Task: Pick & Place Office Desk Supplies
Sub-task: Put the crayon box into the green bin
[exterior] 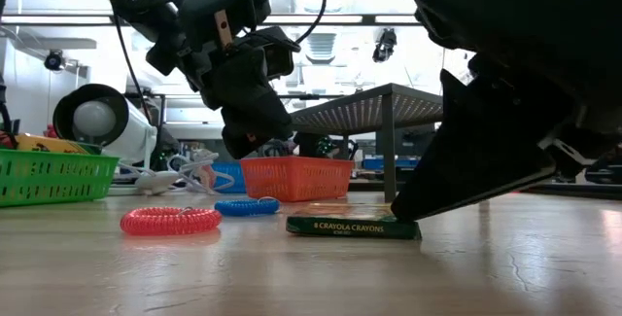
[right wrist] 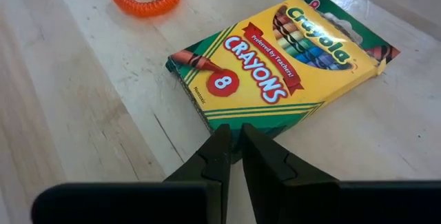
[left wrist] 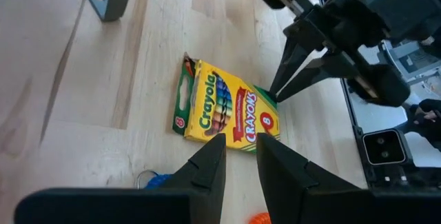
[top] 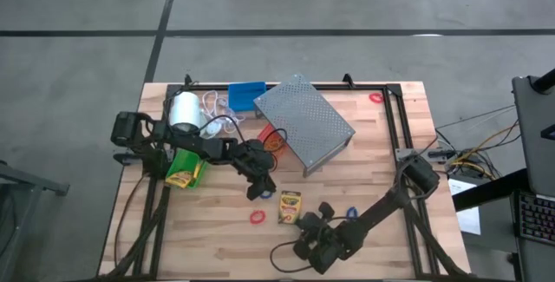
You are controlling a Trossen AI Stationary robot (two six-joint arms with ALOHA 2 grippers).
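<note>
I see even overhead light, soft shadows on the counter; low view is backlit with ceiling glare, near arm blurred dark.

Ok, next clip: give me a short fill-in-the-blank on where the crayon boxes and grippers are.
1. The crayon box lying flat on the bare table has the ____ gripper at its edge.
2. The second crayon box sits in the ____ bin.
3. In the low view, the ring band nearest the camera is ____.
4. The left gripper hangs above the table, holding ____.

Missing words: right; green; red; nothing
</note>
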